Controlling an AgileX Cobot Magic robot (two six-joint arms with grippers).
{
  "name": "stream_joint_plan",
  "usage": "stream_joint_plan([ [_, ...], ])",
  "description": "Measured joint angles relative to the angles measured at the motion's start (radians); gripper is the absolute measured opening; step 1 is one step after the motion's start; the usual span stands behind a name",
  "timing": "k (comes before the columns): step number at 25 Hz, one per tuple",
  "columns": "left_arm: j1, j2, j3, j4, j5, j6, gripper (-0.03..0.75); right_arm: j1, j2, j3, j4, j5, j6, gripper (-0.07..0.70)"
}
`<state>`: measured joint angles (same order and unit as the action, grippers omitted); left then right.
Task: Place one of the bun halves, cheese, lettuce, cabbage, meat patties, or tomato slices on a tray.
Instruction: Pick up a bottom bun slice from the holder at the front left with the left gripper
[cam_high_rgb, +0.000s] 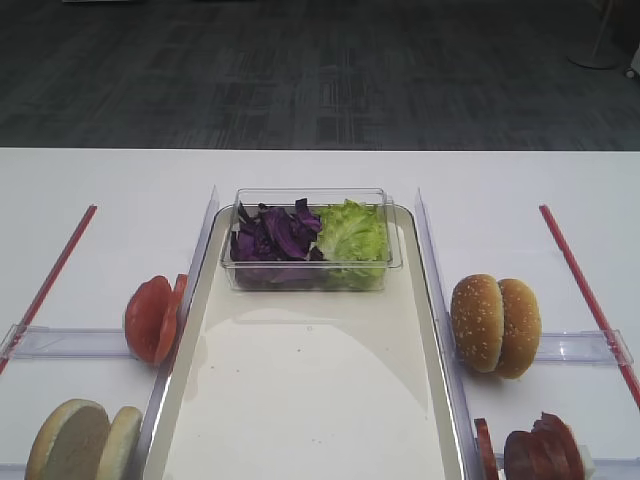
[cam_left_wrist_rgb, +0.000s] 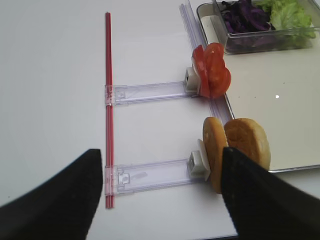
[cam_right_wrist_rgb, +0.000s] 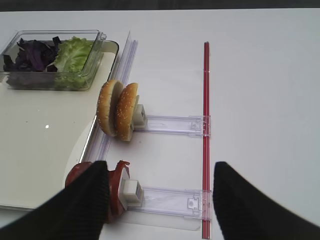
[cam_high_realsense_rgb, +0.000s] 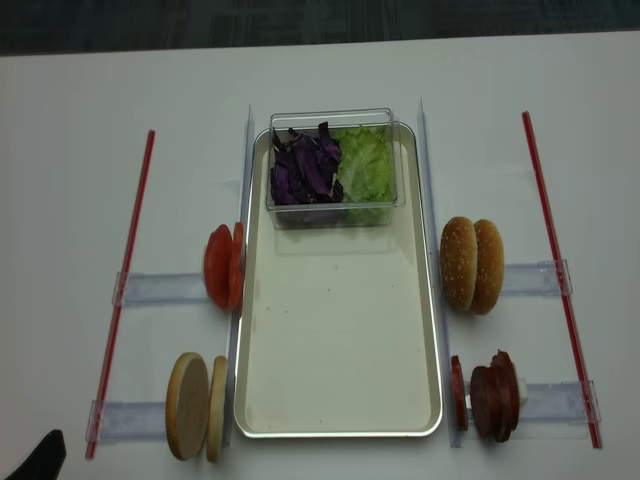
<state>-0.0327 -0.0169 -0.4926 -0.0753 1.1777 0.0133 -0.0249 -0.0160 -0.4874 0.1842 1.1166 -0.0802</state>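
Observation:
The long cream tray (cam_high_realsense_rgb: 340, 380) lies mid-table, its near part bare. A clear tub at its far end holds purple cabbage (cam_high_realsense_rgb: 305, 170) and green lettuce (cam_high_realsense_rgb: 365, 165). Left of the tray, tomato slices (cam_high_realsense_rgb: 223, 266) and pale bun halves (cam_high_realsense_rgb: 196, 405) stand on edge. Dark meat patties (cam_high_realsense_rgb: 492, 395) stand at the right near corner. No cheese shows. My left gripper (cam_left_wrist_rgb: 160, 200) hangs open above the bun halves' (cam_left_wrist_rgb: 245, 140) clear rail, holding nothing. My right gripper (cam_right_wrist_rgb: 160, 200) is open and empty too, its left finger (cam_right_wrist_rgb: 75, 210) in front of the patties (cam_right_wrist_rgb: 116, 185).
Two sesame-seeded buns (cam_high_realsense_rgb: 473, 265) stand on a rail right of the tray. Clear plastic rails (cam_high_realsense_rgb: 160, 288) and upright clear walls flank the tray's long sides. Red strips (cam_high_realsense_rgb: 125, 290) run along both outer sides of the white table.

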Motion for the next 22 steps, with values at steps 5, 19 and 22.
stream_joint_plan([
  [5, 0.0, 0.0, 0.0, 0.0, 0.0, 0.0, 0.475, 0.0, 0.0, 0.0, 0.0, 0.0, 0.0, 0.478],
  [19, 0.0, 0.0, 0.0, 0.0, 0.0, 0.0, 0.475, 0.0, 0.0, 0.0, 0.0, 0.0, 0.0, 0.478],
  [22, 0.0, 0.0, 0.0, 0.0, 0.0, 0.0, 0.475, 0.0, 0.0, 0.0, 0.0, 0.0, 0.002, 0.478],
])
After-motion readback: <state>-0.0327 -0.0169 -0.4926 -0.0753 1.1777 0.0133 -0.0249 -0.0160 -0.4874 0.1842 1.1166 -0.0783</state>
